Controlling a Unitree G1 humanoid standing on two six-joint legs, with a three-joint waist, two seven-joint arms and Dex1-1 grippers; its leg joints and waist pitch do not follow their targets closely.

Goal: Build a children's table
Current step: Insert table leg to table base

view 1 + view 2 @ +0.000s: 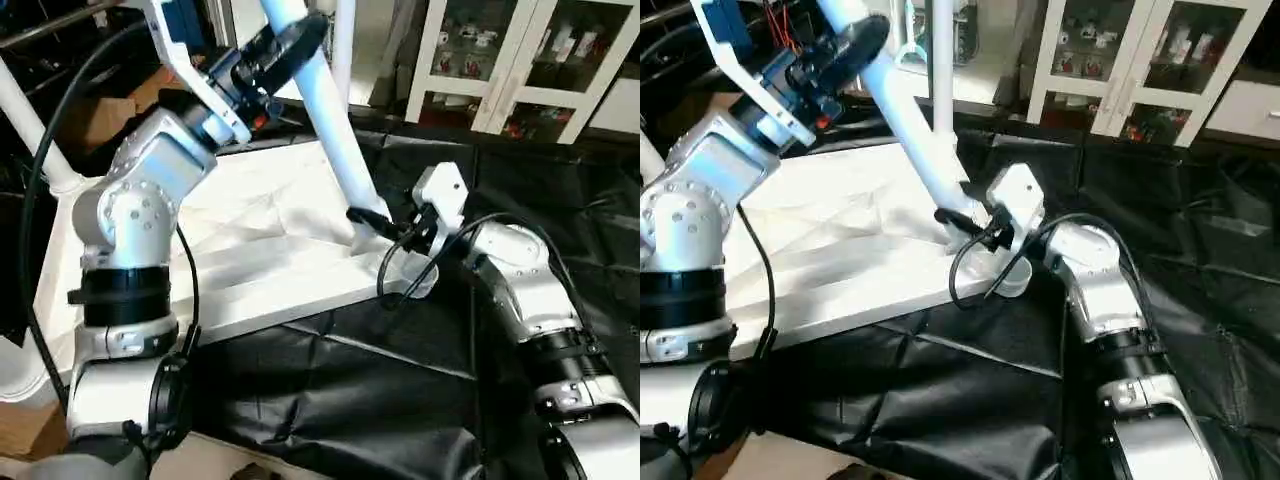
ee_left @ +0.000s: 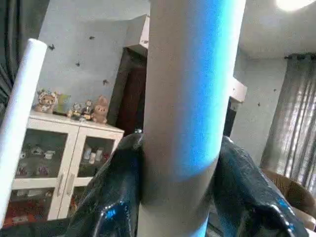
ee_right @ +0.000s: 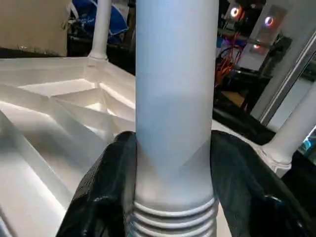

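Black sheeting (image 1: 400, 390) covers the work surface, crumpled into folds, and on it lies the white tabletop (image 1: 270, 270) underside up, its raised ribs crossing in an X. At the corner nearest the robot's right arm a round socket (image 1: 1008, 278) sits empty beside the foot of a long white leg (image 1: 335, 140), which leans away from upright, its top tilting toward the robot's left. The leg is a smooth tube, and the right wrist view shows a few ridged rings around its lower end.

The right gripper (image 1: 958, 226) pinches this leg low down, one black finger pressed on each side of the tube. The left gripper (image 1: 285, 50) clasps the same leg higher up, its dark fingers (image 2: 111, 197) hugging the tube on both sides; they seem to touch it, though glare on the plastic makes the contact hard to judge.

Another leg (image 1: 943, 60) stands upright at the far edge of the tabletop, and a further one (image 1: 30, 130) rises at the left edge.

Behind the table stands a white cabinet (image 1: 520, 60) with glass doors; small figurines and boxes sit on its shelves, and little plush toys (image 2: 74, 106) line its top.
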